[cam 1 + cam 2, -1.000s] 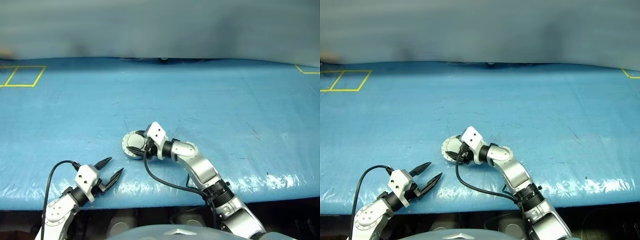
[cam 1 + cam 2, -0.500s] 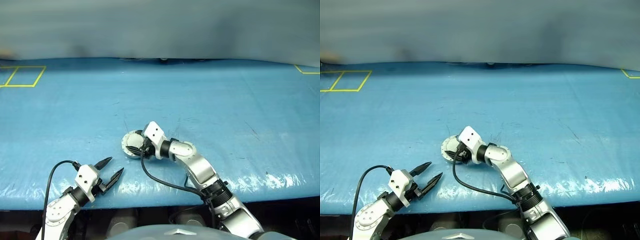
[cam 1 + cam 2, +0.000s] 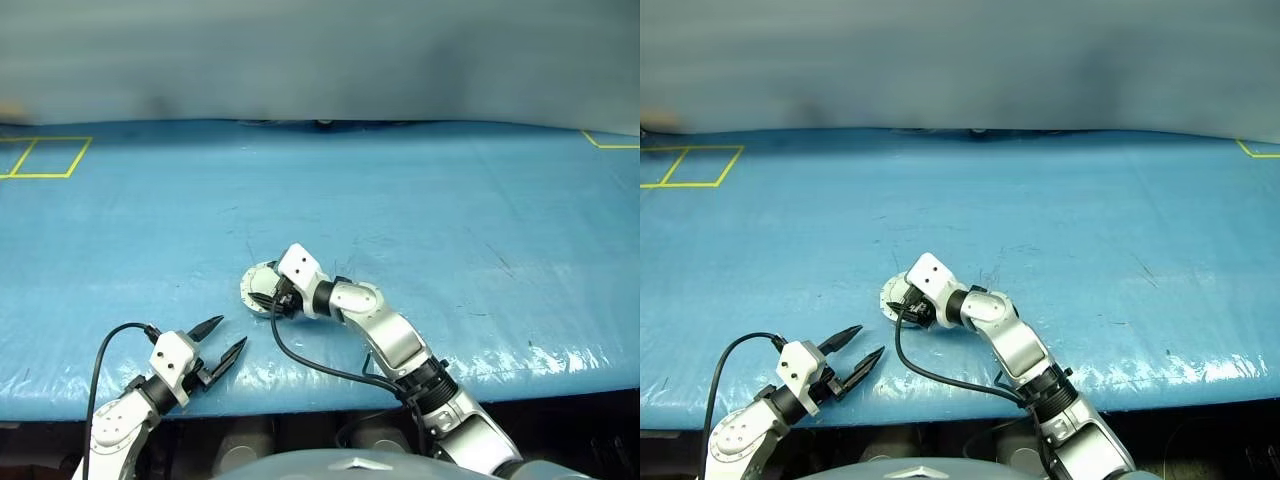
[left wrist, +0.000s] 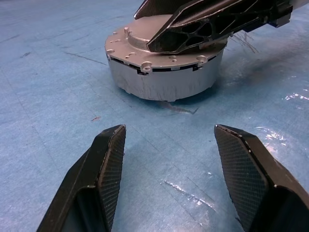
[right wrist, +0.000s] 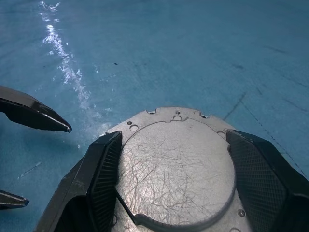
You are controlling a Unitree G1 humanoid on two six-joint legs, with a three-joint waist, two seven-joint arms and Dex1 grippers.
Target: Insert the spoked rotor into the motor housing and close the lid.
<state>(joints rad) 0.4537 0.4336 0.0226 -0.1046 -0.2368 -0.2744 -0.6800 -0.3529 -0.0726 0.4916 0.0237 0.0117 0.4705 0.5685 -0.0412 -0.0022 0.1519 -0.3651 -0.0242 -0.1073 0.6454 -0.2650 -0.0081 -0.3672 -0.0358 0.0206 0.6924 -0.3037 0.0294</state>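
Lid (image 5: 176,166) lies shut on housing (image 4: 164,79). Right end effector (image 5: 174,179) straddles lid, spread, apparently pressing it home. Left end effector (image 4: 176,164) waits released near housing, empty.

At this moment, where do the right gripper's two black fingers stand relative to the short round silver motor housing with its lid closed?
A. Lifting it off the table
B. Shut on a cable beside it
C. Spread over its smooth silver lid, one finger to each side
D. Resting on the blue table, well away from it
C: the right gripper has its black fingers spread over the smooth silver lid of the motor housing, which sits flat on the blue table.
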